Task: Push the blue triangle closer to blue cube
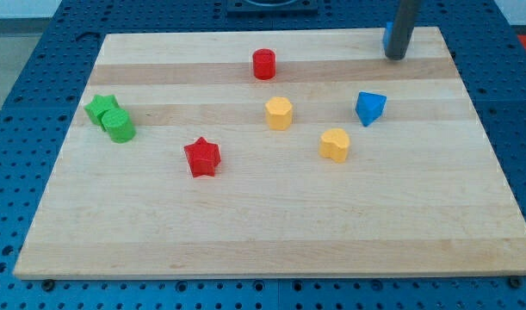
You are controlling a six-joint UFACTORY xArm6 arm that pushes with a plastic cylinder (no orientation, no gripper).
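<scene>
A red star (201, 157) and yellow heart-like block (335, 144) are seen nearest the bottom edge; the blue triangle (370, 107) sits mid-right. At the top-right corner, my tip (396, 57) is pressed beside the mostly hidden blue cube (387, 35). No claw is fitted.

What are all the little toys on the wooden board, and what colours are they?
Red cylinder: one, red, near the view's top, middle.
Red star: one, red, left of centre.
Yellow blocks: two, yellow; a hexagon-like one at centre, a heart-like one lower right of it.
Green blocks: two, green, touching at the view's left; one star-like, one round.
Blue triangle: one, blue, right of centre.
Blue cube: one, blue, view's top right, mostly hidden behind the rod.
Wooden board: one, light wood, on a blue pegboard table.
My tip: one, dark rod, beside the blue cube, above the blue triangle.
</scene>
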